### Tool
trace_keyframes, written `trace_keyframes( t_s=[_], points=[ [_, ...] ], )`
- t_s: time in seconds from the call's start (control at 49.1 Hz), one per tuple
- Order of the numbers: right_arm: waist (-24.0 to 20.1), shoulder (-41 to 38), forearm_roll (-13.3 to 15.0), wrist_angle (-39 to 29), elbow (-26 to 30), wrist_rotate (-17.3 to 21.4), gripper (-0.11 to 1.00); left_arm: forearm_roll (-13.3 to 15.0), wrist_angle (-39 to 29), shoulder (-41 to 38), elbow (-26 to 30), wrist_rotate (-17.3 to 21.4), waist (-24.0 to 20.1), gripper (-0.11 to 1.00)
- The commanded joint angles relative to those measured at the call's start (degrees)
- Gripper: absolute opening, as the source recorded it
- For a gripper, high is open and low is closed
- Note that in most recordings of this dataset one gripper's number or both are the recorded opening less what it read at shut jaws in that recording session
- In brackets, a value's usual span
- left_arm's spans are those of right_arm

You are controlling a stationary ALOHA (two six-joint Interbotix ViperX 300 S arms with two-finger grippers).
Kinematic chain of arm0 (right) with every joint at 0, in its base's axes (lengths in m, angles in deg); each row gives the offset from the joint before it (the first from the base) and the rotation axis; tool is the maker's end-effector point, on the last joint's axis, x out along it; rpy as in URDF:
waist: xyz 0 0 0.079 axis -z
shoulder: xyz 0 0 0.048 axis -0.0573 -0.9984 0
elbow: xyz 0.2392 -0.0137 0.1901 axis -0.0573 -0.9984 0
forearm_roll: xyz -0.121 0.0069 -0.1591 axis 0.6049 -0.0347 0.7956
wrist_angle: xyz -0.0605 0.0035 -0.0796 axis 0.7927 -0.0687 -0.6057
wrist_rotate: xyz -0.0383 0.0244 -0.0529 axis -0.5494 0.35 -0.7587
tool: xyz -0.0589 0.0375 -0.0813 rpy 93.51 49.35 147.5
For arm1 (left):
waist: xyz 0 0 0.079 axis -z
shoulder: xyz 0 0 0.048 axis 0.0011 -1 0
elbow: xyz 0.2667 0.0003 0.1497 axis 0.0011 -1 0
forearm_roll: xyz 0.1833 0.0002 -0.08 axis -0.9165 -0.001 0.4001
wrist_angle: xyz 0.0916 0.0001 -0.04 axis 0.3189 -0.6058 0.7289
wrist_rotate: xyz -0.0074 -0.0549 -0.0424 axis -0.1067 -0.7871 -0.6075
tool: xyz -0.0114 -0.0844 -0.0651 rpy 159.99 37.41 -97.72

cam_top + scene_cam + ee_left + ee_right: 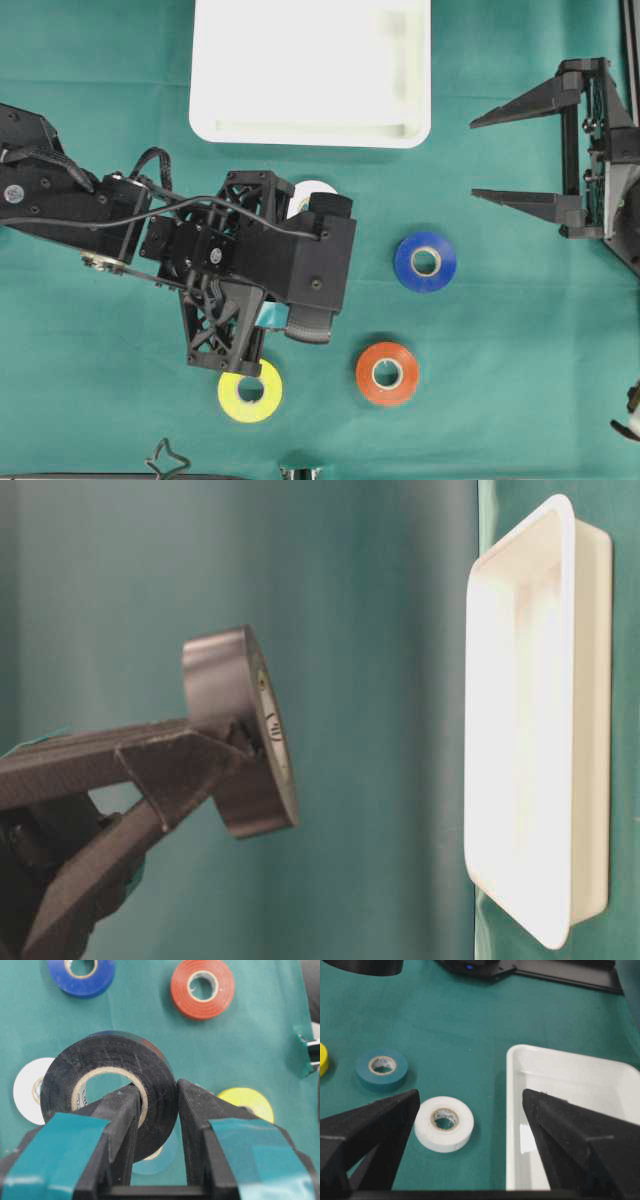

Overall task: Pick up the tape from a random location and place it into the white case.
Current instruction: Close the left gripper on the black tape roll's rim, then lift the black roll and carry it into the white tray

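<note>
My left gripper (157, 1110) is clamped on the black tape roll (107, 1072), held above the green cloth (520, 340). My right gripper (520, 155) stands wide apart, holding nothing, right of the white case (310, 125).

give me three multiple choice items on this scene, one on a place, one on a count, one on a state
1. Where is the shallow white rectangular plastic case?
A. at the cloth's top edge in the overhead view
B. beside the yellow roll
C. under the right arm

2. How many tape rolls lie on the green cloth?
A. two
B. five
C. six

3. What is the left claw doing?
A. standing open and empty
B. shut on the black tape roll
C. resting inside the case

Answers:
1 A, the overhead view shows the case at the top, apart from every roll.
2 B, white, blue, orange, yellow and teal rolls lie on the cloth.
3 B, the left wrist view shows one finger through the roll's hole and the other outside it, and the table-level view shows the roll lifted.
</note>
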Motion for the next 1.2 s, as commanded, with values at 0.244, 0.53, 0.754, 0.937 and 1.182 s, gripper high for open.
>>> trace_keyframes(
  t_s=[0.244, 0.53, 0.754, 0.937, 1.182],
  points=[
    [-0.09, -0.09, 0.09, -0.44, 1.49, -0.09, 0.93, -0.26, 0.53, 1.93, 0.62, 0.09, -4.22, 0.19],
    [-0.18, -0.18, 0.09, -0.79, 1.49, -0.09, 0.93, -0.26, 0.53, 1.85, -1.23, 3.69, -16.35, 0.19],
    [-0.09, -0.26, 0.09, -0.79, 1.41, -0.09, 0.93, -0.26, 1.93, 1.85, -1.32, 8.17, -25.93, 0.19],
    [-0.09, -0.35, 0.09, -0.79, 1.41, -0.09, 0.93, -0.26, 3.25, 1.58, -1.41, 10.37, -31.46, 0.19],
    [-0.09, -0.44, 0.09, -0.79, 1.41, -0.09, 0.93, -0.18, 3.34, 1.32, -1.58, 10.9, -33.49, 0.19]
  ],
)
